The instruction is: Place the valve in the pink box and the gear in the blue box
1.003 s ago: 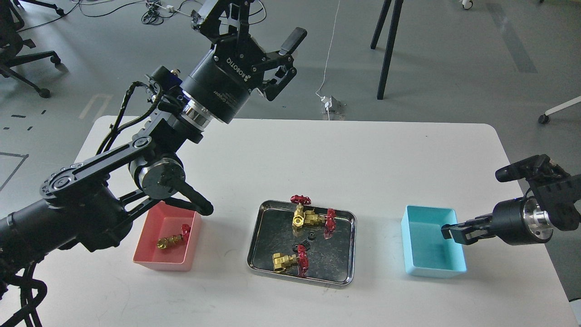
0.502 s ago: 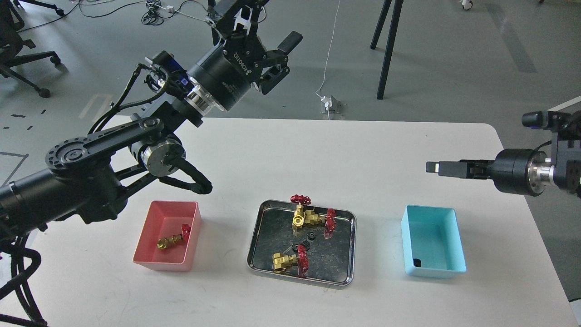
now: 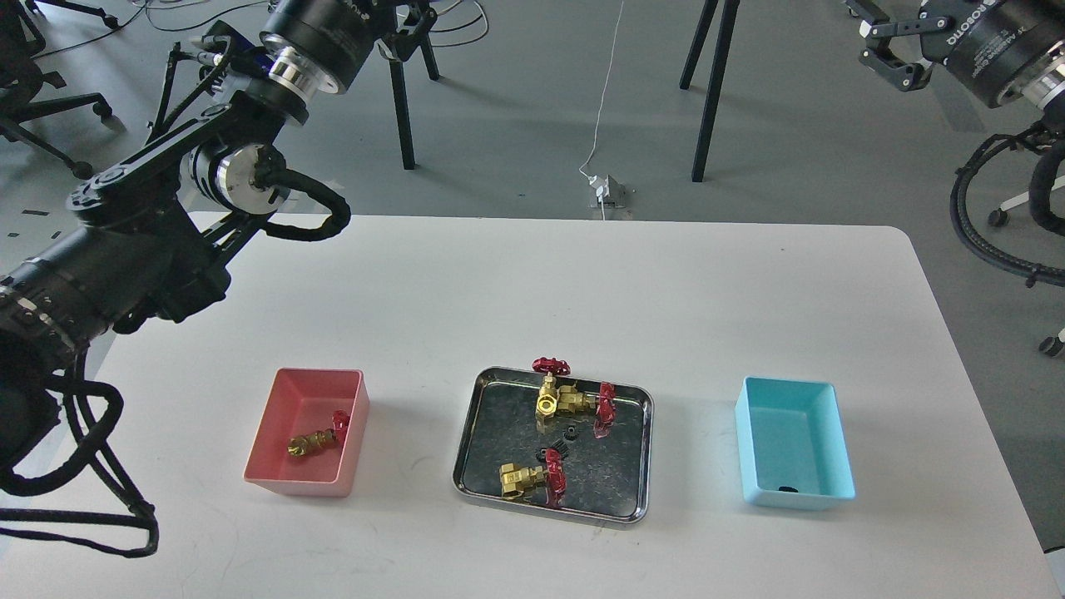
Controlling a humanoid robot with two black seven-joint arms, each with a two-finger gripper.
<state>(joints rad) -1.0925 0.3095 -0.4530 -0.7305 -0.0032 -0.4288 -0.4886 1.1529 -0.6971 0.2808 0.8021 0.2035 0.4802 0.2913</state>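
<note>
The pink box (image 3: pixel 293 479) stands front left and holds one brass valve (image 3: pixel 317 438) with a red handwheel. The steel tray (image 3: pixel 620 470) in the middle holds three more valves: one at the front (image 3: pixel 526 479) and two together at the back (image 3: pixel 559 399). Two tiny black gears (image 3: pixel 571 432) (image 3: pixel 552 455) lie between them. The blue box (image 3: pixel 790 433) stands front right with one black gear (image 3: pixel 786 489) at its near end. My left gripper (image 3: pixel 398 25) is high at the top left. My right gripper (image 3: pixel 884 43) is high at the top right. Both sets of fingertips are cut off by the top edge.
The white table (image 3: pixel 582 283) carries only the two boxes and the tray. My left arm (image 3: pixel 141 249) hangs over the table's left edge. Black stand legs (image 3: pixel 711 91) and cables are on the floor behind the table.
The right arm rose, and both arms swung back to the top corners. The right gripper left the blue box, and a black gear now lies in it. The left gripper moved partly out of view.
</note>
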